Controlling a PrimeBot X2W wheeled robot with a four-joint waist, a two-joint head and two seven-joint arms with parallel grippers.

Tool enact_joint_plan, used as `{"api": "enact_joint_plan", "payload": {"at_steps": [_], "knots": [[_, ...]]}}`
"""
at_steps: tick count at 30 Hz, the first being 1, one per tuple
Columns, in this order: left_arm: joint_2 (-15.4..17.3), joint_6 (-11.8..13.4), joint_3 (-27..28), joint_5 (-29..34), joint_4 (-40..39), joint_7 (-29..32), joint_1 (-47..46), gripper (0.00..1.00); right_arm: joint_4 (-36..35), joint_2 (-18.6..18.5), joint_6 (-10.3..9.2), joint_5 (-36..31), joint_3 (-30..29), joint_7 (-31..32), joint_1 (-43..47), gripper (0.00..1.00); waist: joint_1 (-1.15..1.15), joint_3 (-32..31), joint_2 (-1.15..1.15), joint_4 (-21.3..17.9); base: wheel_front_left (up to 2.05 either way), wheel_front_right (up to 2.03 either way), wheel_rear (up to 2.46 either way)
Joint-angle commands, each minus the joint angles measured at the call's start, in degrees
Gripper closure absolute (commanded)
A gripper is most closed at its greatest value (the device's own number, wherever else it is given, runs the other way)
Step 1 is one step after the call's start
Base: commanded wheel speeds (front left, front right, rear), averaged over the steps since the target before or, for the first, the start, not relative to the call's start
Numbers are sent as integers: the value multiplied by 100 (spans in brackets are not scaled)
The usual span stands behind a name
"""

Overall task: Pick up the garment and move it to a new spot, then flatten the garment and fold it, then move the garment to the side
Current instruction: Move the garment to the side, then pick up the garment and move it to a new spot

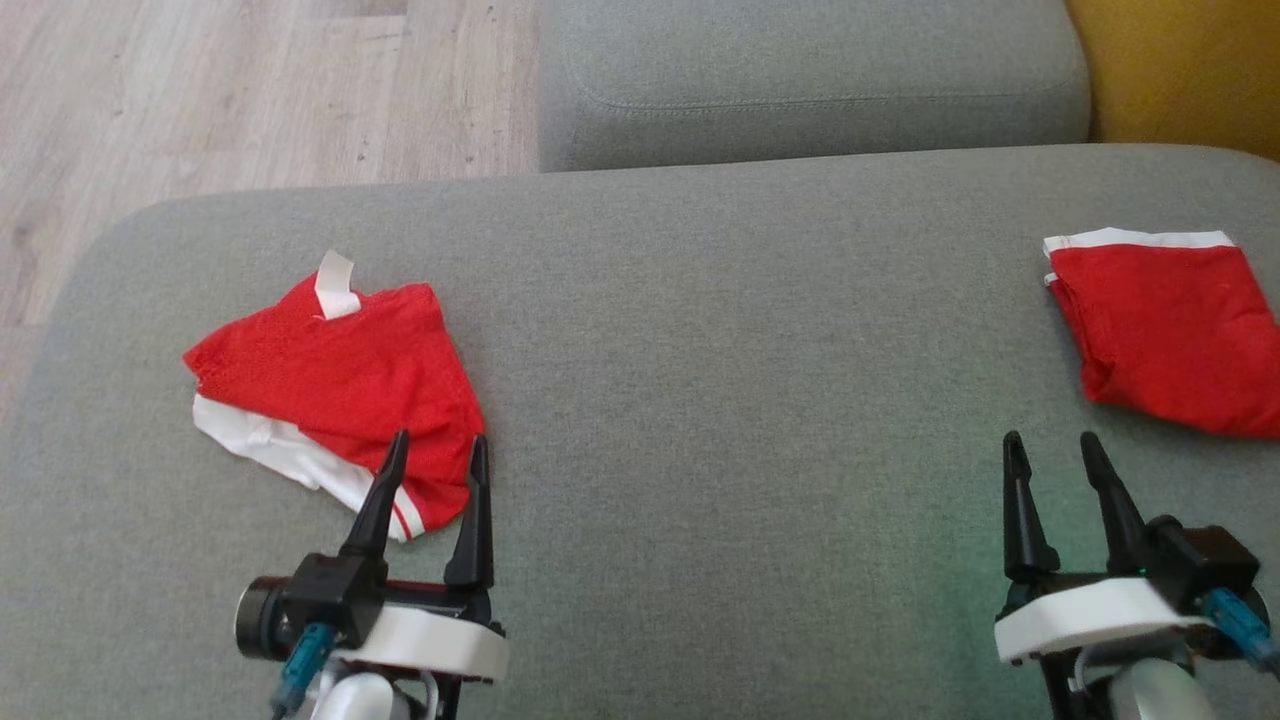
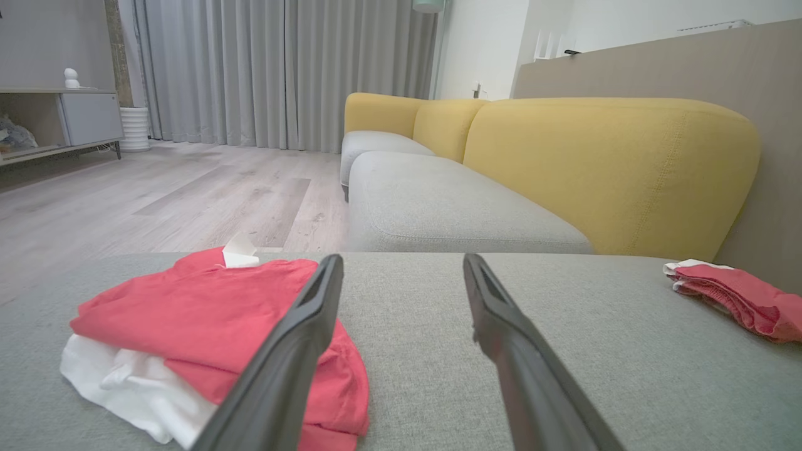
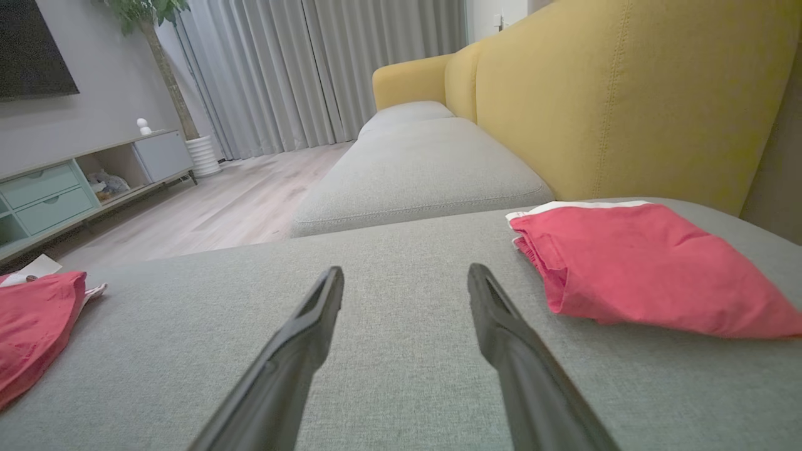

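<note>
nearest the lens: left gripper (image 1: 441, 440), dark fingers spread wide and empty, tips poised over the near hem of the crumpled red-and-white garment (image 1: 330, 385). touching the cloth or just above it, cannot tell. right gripper (image 1: 1050, 438) likewise released, holding nothing, over bare grey seat cushion (image 1: 740, 330), near but apart from a second red garment (image 1: 1165, 330) lying folded flat by the cushion's right end (looks already dealt with, at a guess).

task's thing: the crumpled heap toward the cushion's left end. red mesh on top, white layer poking out underneath, pale label tab (image 1: 336, 283) sticking up at the far side. not lifted yet; probably the very start of the pick-up.

possible trouble from here. pinching only the top red layer — leaves the white part dragging and bunches the heap further, harder to flatten afterwards. closing too low and catching cushion weave along with the hem. mesh snagging on a pointed fingertip at release, tugging the cloth back out of place. lies close to the cushion's rounded left edge, wooden floor (image 1: 200, 100) beyond — could slide off there under a weak one-sided grip.
</note>
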Motion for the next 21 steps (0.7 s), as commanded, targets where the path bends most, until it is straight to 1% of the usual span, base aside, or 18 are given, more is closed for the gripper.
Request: {"api": "enact_joint_plan", "payload": {"at_steps": [1, 13, 17, 21], "knots": [[16, 3, 215, -30, -176, -55, -141, 0, -216, -29, -5, 15, 156, -76, -212, 0, 0, -7, 0, -2, 0, 0, 0], [16, -6, 179, -10, -208, -55, -143, 0, -365, -28, -5, 4, 159, -78, -148, 0, 0, -20, 0, 64, 0, 0, 0], [16, -2, 194, 27, -185, -55, -172, 0, -399, -28, -5, 26, 229, -78, -126, 0, 0, -35, 0, 219, 0, 0, 0], [16, 7, 257, 86, -145, -55, -188, 0, -424, -28, -5, 86, 448, -78, -100, 0, 0, -63, 0, 495, 0, 0, 0]]}}
